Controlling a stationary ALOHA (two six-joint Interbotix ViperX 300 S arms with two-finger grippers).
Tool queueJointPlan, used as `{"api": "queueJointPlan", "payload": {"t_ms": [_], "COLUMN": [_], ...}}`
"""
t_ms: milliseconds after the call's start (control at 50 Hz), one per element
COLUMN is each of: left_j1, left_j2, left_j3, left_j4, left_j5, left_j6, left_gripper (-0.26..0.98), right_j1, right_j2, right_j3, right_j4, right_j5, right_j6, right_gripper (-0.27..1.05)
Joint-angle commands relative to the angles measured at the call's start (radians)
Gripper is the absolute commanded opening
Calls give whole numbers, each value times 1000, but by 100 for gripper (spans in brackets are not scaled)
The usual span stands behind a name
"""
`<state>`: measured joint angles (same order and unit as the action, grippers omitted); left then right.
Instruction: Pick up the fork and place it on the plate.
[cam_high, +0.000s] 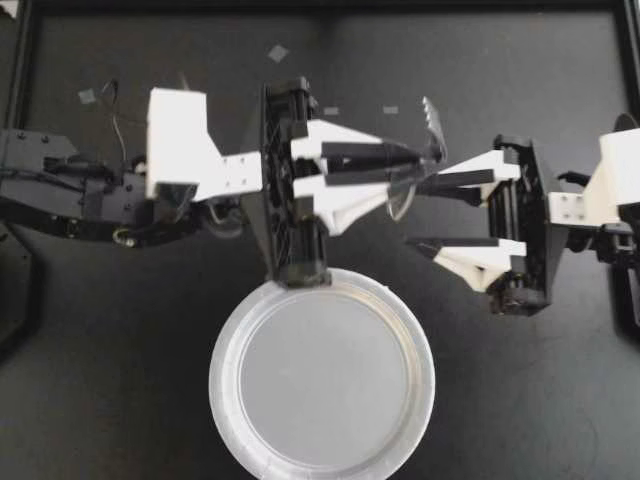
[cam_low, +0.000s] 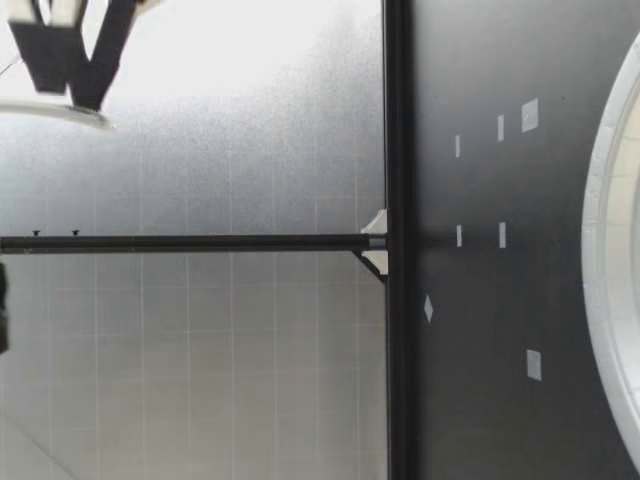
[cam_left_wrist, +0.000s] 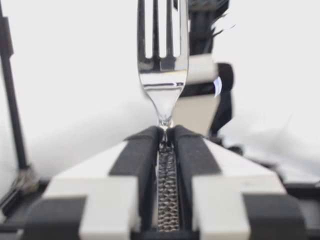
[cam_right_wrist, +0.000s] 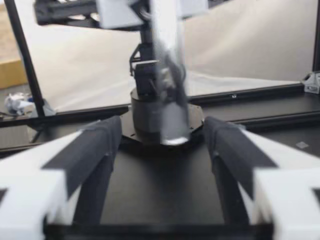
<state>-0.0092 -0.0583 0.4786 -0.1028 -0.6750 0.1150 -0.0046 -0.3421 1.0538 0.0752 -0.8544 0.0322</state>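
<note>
The plate (cam_high: 322, 380) lies bare at the lower centre of the top view. Above it in the frame, near the middle, my left tool (cam_high: 418, 160) is clenched on the metal fork (cam_high: 432, 118). The left wrist view shows the fork's neck pinched from both sides, tines pointing up. My right tool (cam_high: 420, 212) faces it from the right of the frame, released, fingers spread. Its upper finger is just beside the fork; whether they touch I cannot tell.

The fork is not yet over the plate, so I judge the handover to my right tool to be the step in hand. To do it well:
- Grip firmly, since a narrow metal neck may swivel.
- Hold the fork between the right tool's fingers until they close on it.
- With the right tool, then lower it close over the plate's flat middle before letting go, so it does not bounce off the rim.

Count: one plate, one fork, two tools, and, farther off on the bench (cam_high: 120, 330), seven small pale marks (cam_low: 530, 115).
</note>
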Motion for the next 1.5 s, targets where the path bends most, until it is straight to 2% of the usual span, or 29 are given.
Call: {"api": "queueJointPlan", "payload": {"t_ms": [0, 140, 320, 420, 680, 780, 880, 1020, 1120, 1160, 1240, 1400, 1480], "left_j1": [-2, -2, -2, -2, -2, -2, -2, -2, -2, -2, -2, -2, -2], "left_j2": [-9, 8, 23, 21, 20, 20, 18, 14, 14, 14, 11, -17, -48], "left_j3": [-25, -28, -29, -29, -28, -25, -28, -29, -29, -29, -25, 15, 66], "left_j4": [17, 58, 72, 72, 74, 74, 71, 69, 69, 69, 69, 71, 67], "left_j5": [-29, -54, -57, -57, -57, -55, -37, 2, 23, 31, 34, 35, 38], "left_j6": [-23, -74, -94, -89, -81, -86, -95, -92, -92, -92, -89, -60, -38], "left_gripper": [12, 12, 12, 11, 12, 12, 15, 30, 53, 66, 82, 82, 82], "right_j1": [-5, -5, -5, -5, -5, -5, -5, -5, -5, -5, -5, -5, -5], "right_j2": [3, 12, 29, 37, 40, 40, 35, 28, 21, 17, -3, -87, -172], "right_j3": [-28, -29, -29, -29, -29, -29, -28, -28, -29, -31, -35, -44, -61], "right_j4": [2, 0, -2, -5, -48, -57, -57, -57, -57, -57, -60, -72, -72], "right_j5": [-14, -38, -64, -63, -61, -60, -58, -54, -41, -32, -5, 123, 299], "right_j6": [-3, -6, -8, -8, -9, -9, -8, -8, -9, -12, -31, -106, -133], "right_gripper": [66, 64, 60, 50, 9, 0, -1, -1, -1, -1, -1, -1, -1]}}
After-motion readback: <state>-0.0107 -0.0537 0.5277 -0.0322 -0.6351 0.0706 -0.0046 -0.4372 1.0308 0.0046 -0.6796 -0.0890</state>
